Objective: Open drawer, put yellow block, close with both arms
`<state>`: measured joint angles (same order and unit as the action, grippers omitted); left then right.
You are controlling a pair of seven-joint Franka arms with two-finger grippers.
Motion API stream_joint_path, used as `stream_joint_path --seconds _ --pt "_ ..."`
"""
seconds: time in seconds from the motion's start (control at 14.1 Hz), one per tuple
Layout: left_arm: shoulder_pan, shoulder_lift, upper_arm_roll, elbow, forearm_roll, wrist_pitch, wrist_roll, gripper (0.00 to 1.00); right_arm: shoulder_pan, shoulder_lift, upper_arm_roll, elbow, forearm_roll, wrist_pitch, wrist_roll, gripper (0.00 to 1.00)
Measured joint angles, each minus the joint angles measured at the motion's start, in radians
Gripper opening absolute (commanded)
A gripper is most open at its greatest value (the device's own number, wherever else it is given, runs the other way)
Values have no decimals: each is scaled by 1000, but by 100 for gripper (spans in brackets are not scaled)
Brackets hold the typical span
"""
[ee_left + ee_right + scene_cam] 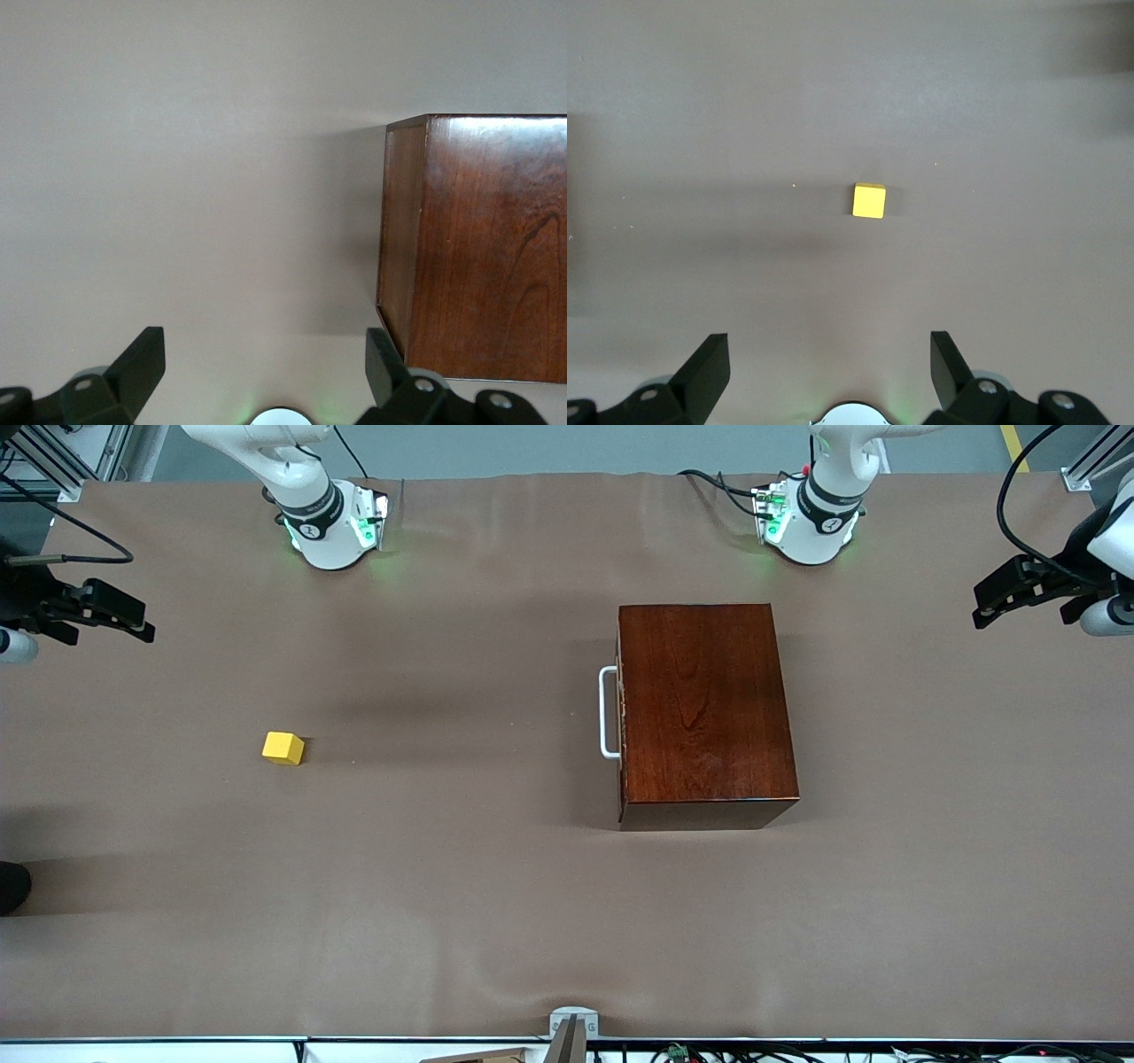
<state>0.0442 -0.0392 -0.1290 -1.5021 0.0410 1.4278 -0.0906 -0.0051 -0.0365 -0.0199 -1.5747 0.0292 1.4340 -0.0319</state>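
The dark mahogany box (704, 708) stands on the table nearer the left arm's end. Its drawer (622, 717) is shut, and its white U-shaped handle (608, 713) faces the right arm's end. The yellow block (283, 747) lies alone on the table toward the right arm's end. It also shows in the right wrist view (869, 201). My right gripper (133, 620) hangs open and empty in the air at its end of the table (830, 354). My left gripper (988, 602) hangs open and empty at the other end (266, 354), with the box (478, 248) beside it.
The table has a bare, smooth brown top. The two arm bases (332, 522) (811, 518) stand along the table's farthest edge. A grey camera mount (571, 1027) sits at the nearest edge. A dark object (11, 886) pokes in at the right arm's end.
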Motion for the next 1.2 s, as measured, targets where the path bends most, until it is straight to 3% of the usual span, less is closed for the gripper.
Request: stream_joint_path --seconds 0.78,0.99,1.2 --pt "-2 -6 -10 17 -1 -26 0 100 -2 0 -2 -1 0 -2 0 100" --pt "-12 0 -73 14 -3 -29 -9 100 -2 0 -2 -1 0 -2 0 100" --pt "-22 32 -203 12 -3 -29 -118 100 -3 0 -3 -2 0 -3 0 100"
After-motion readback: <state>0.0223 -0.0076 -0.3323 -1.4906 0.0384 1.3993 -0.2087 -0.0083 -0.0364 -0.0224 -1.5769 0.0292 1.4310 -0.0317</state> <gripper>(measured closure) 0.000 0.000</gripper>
